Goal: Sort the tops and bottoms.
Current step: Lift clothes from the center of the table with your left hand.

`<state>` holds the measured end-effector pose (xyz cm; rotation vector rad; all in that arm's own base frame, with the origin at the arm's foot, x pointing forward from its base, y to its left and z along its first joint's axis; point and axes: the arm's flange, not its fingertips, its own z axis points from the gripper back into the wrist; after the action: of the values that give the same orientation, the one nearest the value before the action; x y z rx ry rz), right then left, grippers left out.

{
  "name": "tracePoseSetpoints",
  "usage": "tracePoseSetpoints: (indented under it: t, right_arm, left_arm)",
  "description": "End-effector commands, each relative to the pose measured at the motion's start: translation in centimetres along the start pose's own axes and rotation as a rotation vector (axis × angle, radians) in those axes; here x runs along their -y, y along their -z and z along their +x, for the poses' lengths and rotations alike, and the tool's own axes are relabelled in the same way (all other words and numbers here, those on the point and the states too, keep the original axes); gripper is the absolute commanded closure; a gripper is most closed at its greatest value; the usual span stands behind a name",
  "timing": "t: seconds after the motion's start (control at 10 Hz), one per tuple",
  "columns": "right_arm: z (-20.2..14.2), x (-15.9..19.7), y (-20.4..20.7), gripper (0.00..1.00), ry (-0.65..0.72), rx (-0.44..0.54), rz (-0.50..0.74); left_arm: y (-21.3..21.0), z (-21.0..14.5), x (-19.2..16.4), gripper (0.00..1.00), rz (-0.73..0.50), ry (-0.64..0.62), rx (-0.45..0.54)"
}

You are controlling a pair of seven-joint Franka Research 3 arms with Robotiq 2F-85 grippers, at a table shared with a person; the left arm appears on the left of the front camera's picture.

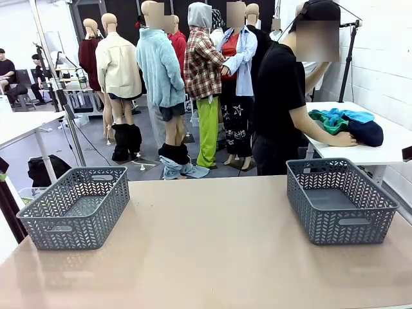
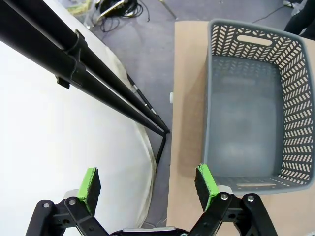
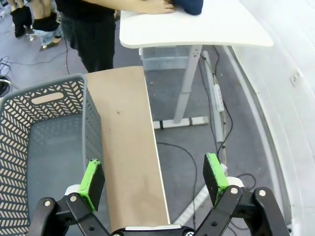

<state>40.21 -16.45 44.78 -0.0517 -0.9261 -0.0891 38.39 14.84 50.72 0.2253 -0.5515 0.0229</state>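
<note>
The clothes lie in a pile on a white side table [image 1: 389, 152] at the far right. The sky-blue shirt [image 1: 351, 117] is on top, the emerald green garment [image 1: 324, 120] is at its left and the dark navy garment [image 1: 365, 132] at its right. The black garment is hidden. A person in black leans over the pile with a hand [image 1: 345, 140] on it. My left gripper [image 2: 147, 187] is open over the floor beside the table edge. My right gripper [image 3: 153, 179] is open over the table's right edge, and the navy garment [image 3: 190, 6] shows far ahead of it.
Two grey plastic baskets stand on the beige table, one at the left [image 1: 71, 235] [image 2: 295, 123] and one at the right [image 1: 351, 228] [image 3: 91, 118]. Black stand poles [image 2: 74, 64] run beside the left gripper. Cables lie on the floor under the side table [image 3: 216, 24].
</note>
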Motion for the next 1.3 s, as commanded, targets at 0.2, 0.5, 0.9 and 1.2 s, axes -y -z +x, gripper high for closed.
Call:
tracePoseSetpoints:
  t: [0.2,0.5,0.9,1.2]
  right_arm:
    - [0.18,-0.17,-0.33,0.0,-0.008,-0.002,-0.006]
    - [0.18,-0.17,-0.33,0.0,-0.008,-0.002,-0.006]
    - [0.18,-0.17,-0.33,0.0,-0.008,-0.002,-0.006]
    - [0.18,-0.17,-0.33,0.0,-0.008,-0.002,-0.006]
  left_arm:
    - [-0.06,-0.34,0.06,0.0,0.013,0.002,-0.004]
    - [-0.06,-0.34,0.06,0.0,0.013,0.002,-0.004]
    - [-0.06,-0.34,0.06,0.0,0.013,0.002,-0.004]
    - [-0.06,-0.34,0.06,0.0,0.013,0.002,-0.004]
